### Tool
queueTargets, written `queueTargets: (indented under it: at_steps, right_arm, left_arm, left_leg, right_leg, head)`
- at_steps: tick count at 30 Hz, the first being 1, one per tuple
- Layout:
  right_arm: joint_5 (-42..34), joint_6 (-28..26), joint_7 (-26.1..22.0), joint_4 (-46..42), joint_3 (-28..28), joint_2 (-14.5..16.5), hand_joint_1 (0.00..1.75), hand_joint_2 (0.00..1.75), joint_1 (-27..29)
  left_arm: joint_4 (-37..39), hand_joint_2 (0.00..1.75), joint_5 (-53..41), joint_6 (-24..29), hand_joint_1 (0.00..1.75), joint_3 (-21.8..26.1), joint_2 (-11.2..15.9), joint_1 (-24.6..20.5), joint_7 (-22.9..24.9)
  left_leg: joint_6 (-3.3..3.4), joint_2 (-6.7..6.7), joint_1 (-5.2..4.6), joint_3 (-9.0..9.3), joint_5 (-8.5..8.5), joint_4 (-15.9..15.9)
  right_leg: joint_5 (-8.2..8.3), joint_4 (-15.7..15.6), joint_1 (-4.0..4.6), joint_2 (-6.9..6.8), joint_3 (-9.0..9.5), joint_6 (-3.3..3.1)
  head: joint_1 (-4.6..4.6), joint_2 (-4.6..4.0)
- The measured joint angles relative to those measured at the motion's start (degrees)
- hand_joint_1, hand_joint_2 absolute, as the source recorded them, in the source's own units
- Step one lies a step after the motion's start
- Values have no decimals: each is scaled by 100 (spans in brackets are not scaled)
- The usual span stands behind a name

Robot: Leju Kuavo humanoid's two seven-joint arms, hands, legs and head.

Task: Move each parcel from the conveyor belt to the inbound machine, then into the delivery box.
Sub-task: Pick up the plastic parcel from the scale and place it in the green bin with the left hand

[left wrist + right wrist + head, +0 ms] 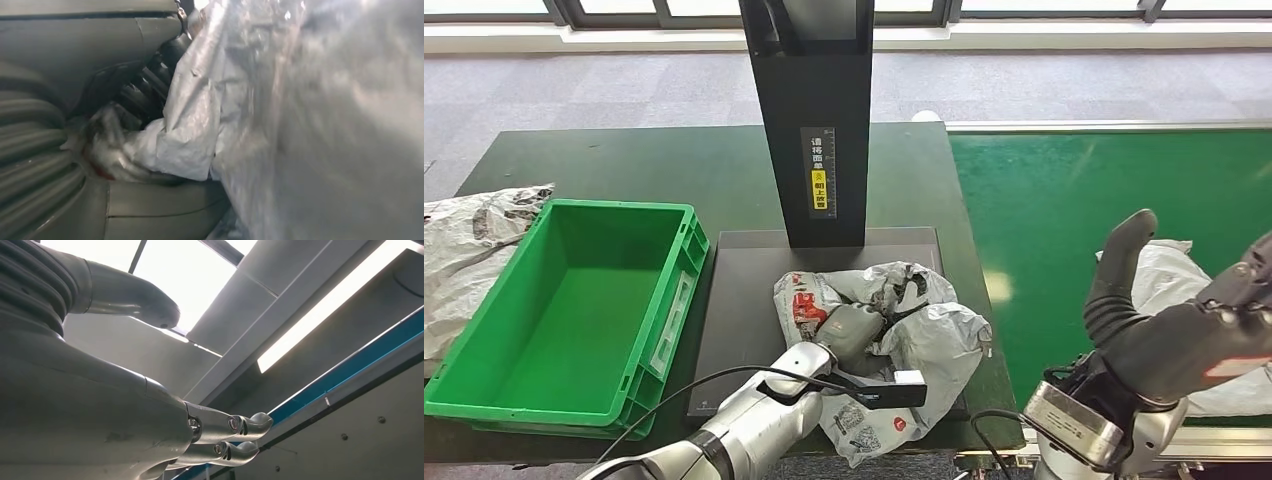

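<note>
Your left hand [852, 330] grips the grey parcel [924, 335] on the inbound machine's platform [734, 310]; green delivery box [574, 300] left. Right hand [1169, 330] empty, fingers spread.

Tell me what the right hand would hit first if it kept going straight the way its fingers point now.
Probably nothing nearby: the right hand is turned palm-up, and its wrist view shows its fingers aimed at the ceiling, with open air between.
</note>
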Motion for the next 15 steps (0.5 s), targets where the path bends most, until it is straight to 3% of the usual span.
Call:
queueTargets:
  at_steps: [3, 5, 9, 12, 15]
  right_arm:
    - [20, 0, 0, 10, 0, 0, 0, 175, 0]
    - [31, 0, 0, 20, 0, 0, 0, 175, 0]
    - [36, -1, 0, 32, 0, 0, 0, 175, -1]
    - [35, 0, 0, 46, 0, 0, 0, 175, -1]
    - [34, -1, 1, 68, 0, 0, 0, 175, -4]
  left_arm:
    - [-241, 175, -134, 1128, 175, 146, 17, 83, 78]
    - [-469, 175, -186, 1488, 175, 260, 38, 108, 114]
    - [-1034, 175, -504, 1579, 175, 459, 85, 336, 110]
    - [-2269, 175, -1156, 1599, 175, 846, 83, 829, -140]
    - [-3262, 175, -1340, 1611, 175, 1239, 92, 1042, -313]
  left_leg:
    - [0, -2, 0, -7, 1, 0]
    - [0, -2, 0, -8, 1, 0]
    - [0, -1, 0, -9, 0, 0]
    - [-1, 3, 1, -21, 0, 0]
    - [-2, 4, 1, -25, -3, 0]
  right_leg:
    - [1, 1, 0, -1, -6, 0]
    - [1, 1, 0, -1, -7, 0]
    - [0, 2, -1, 1, -10, -1]
    - [-1, 2, -1, 6, -25, -1]
    - [-3, 2, -1, 6, -31, -2]
  head:
    - [0, 0]
    - [0, 0]
    - [0, 0]
    - [1, 0]
    - [1, 0]
